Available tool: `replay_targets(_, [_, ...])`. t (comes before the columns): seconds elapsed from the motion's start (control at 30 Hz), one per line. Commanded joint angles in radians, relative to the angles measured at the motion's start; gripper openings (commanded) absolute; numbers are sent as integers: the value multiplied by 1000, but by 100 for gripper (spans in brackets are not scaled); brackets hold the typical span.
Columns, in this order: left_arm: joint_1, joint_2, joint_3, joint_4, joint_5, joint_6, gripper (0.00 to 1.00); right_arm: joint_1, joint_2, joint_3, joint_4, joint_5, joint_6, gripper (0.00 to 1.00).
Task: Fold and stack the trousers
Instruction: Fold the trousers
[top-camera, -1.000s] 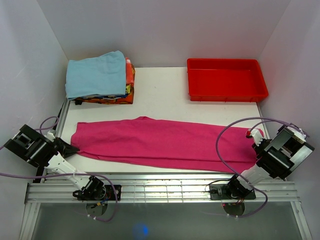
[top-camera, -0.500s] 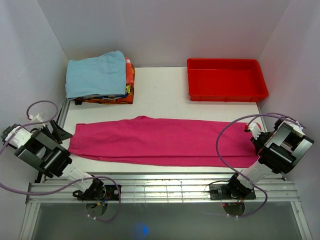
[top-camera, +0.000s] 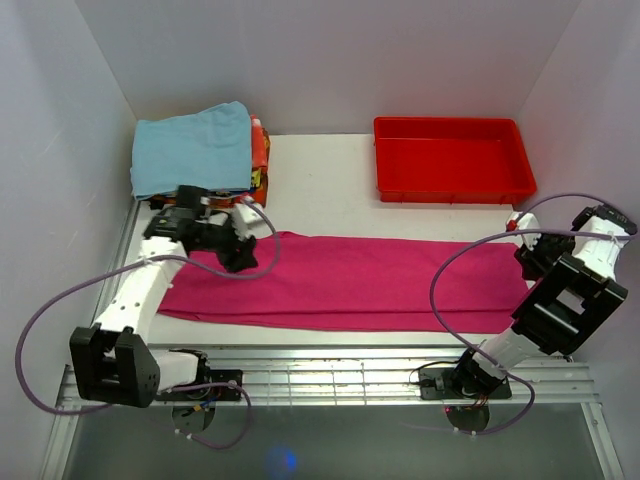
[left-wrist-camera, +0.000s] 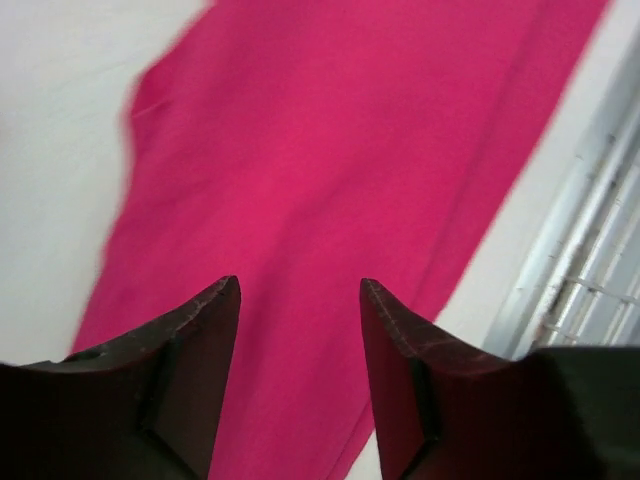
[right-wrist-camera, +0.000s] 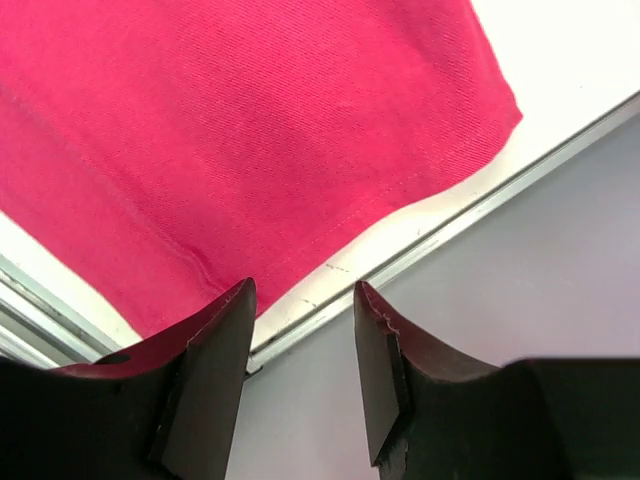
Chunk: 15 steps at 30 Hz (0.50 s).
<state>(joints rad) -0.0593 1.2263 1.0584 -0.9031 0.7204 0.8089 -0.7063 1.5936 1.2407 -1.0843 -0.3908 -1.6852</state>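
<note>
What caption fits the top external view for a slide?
Magenta trousers spread flat across the table; left tool and right tool open, poised near opposite ends.

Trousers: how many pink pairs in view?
1. The trousers lie spread out lengthwise across the near half of the table. The stack under the light blue cloth at far left may hide other garments.

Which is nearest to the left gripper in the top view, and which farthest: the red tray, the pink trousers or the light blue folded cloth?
1. The pink trousers, directly beneath the left gripper.
2. The light blue folded cloth, at the far left corner.
3. The red tray, at the far right.
</note>
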Motion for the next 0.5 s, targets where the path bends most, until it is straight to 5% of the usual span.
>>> replay_targets(0.0, [-242, 35, -90, 105, -163, -82, 57, -16, -76, -65, -56, 33, -109, 50])
replay_targets(0.13, [-492, 117, -150, 159, -254, -88, 46, -24, -141, -243, 56, 70, -171, 51])
replay_targets(0.23, [-575, 156, -210, 209, -314, -103, 45, -22, -170, -331, 133, 67, -202, 52])
replay_targets(0.47, [-597, 203, -248, 291, -349, -154, 45, -22, -161, -397, 215, 76, -238, 51])
